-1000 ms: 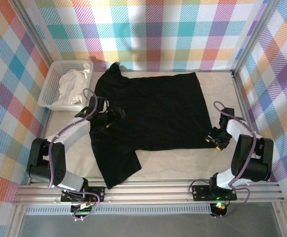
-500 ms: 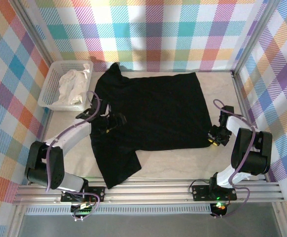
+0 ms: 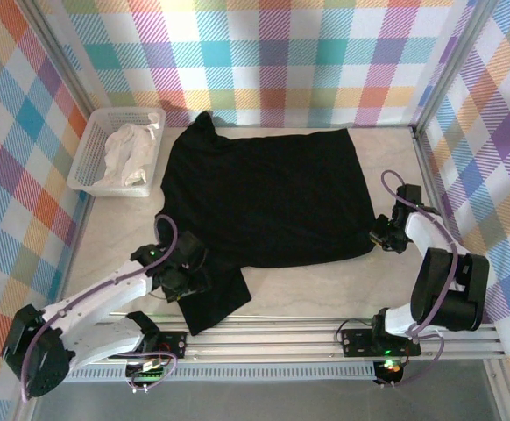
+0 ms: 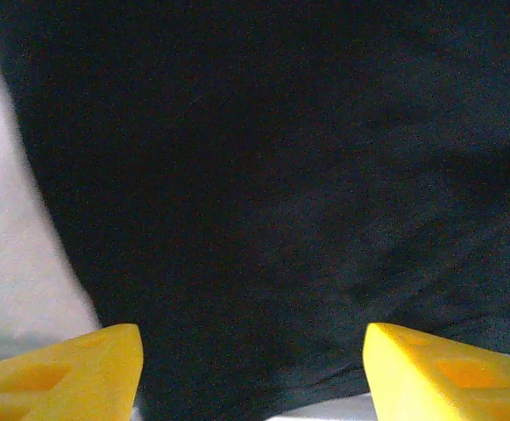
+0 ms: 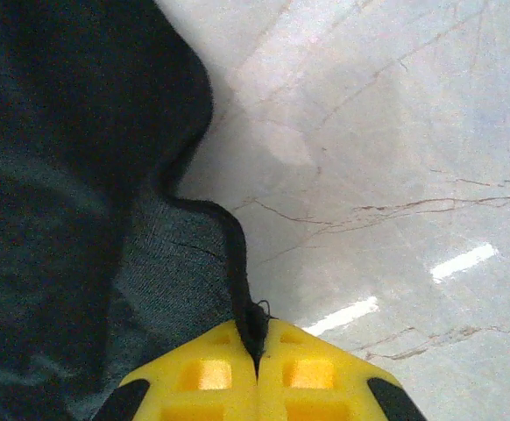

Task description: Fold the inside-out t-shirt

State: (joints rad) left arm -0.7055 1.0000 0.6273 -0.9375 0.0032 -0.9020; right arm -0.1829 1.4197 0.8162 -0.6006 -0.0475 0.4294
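Nearest my side, the left gripper (image 4: 253, 373) hangs with its jaws wide apart and nothing between them. Black cloth lies directly beneath it, where the near sleeve (image 3: 209, 303) joins the body. The right gripper (image 5: 257, 355) is pinched fully closed on the edge of the inside-out t-shirt (image 3: 272, 197); the fabric runs away to its left and bare table (image 5: 395, 158) lies to its right. The shirt is spread flat with its long axis running across from one arm to the other, sleeves toward the left gripper and hem toward the right one. I judge each arm is nearer its own end, so a fold would carry the near edge away from both. Beyond the left gripper, a basket (image 3: 88, 149) holds a white cloth (image 3: 128, 151).
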